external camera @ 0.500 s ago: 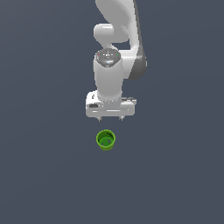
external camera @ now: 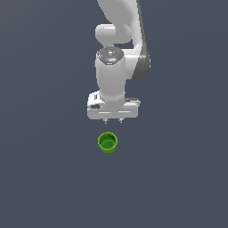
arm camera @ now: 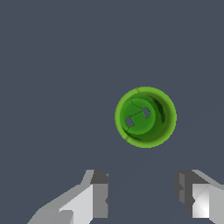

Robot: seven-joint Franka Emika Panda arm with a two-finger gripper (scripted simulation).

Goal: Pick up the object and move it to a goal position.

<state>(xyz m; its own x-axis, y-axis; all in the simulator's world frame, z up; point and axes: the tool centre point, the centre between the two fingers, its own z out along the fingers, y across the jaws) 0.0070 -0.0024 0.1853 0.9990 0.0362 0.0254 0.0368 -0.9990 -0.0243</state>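
The object, a small bright green round cup (external camera: pixel 107 143), stands upright on the dark grey floor with its hollow inside showing. In the wrist view the cup (arm camera: pixel 145 117) lies ahead of the fingers, apart from them. My white gripper (external camera: pixel 112 120) hangs above and just behind the cup in the exterior view, pointing down. Its two fingers (arm camera: pixel 99 192) are spread wide with nothing between them; the gap is no broader than the cup. The gripper (arm camera: pixel 142 194) is open.
A plain dark grey floor (external camera: pixel 44 178) surrounds the cup on every side. The white arm (external camera: pixel 118 40) rises from the gripper toward the top of the exterior view.
The gripper has stayed in about the same place, its fingers now a little closer together. The cup has not moved.
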